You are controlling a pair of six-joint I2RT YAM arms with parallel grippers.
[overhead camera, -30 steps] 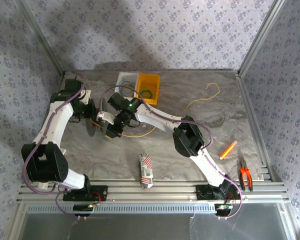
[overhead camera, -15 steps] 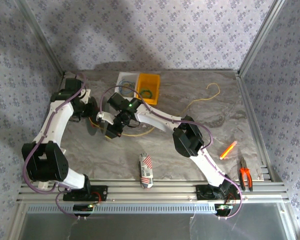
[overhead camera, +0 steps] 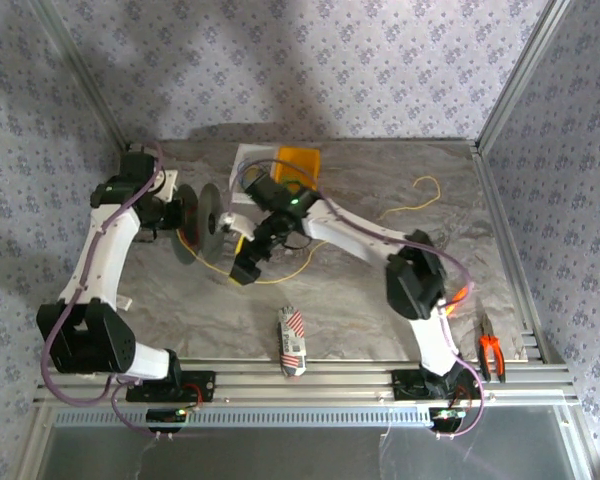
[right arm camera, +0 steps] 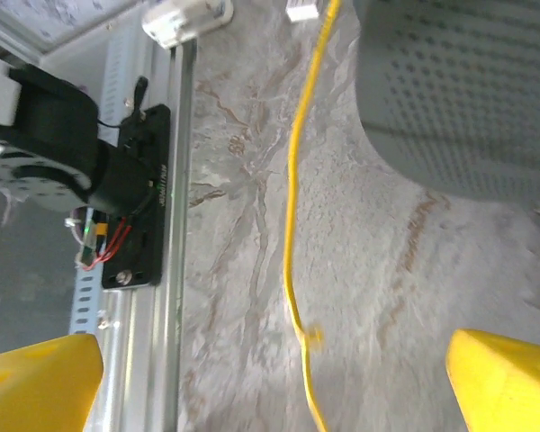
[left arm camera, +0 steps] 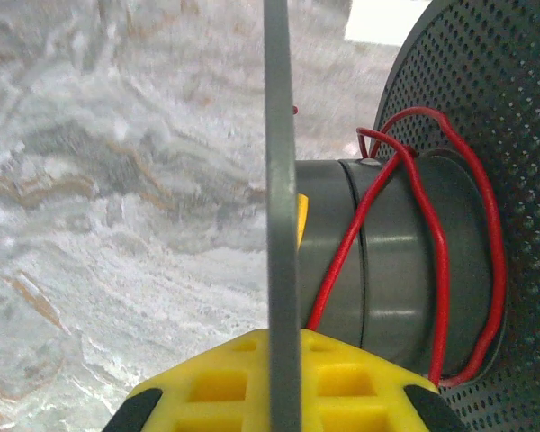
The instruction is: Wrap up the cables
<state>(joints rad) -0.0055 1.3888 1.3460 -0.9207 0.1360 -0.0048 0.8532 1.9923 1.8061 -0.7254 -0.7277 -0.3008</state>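
Blurred spool (right arm camera: 468,90) cropped; yellow cable (right arm camera: 288,225) exits bottom edge

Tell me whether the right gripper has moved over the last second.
Yes. The right gripper shifted slightly rightward, closer to the striped box, and opened.

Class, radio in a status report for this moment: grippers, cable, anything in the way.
Left gripper shut on spool flange. Right gripper open above yellow cable, not gripping. Red wire wound on spool hub.
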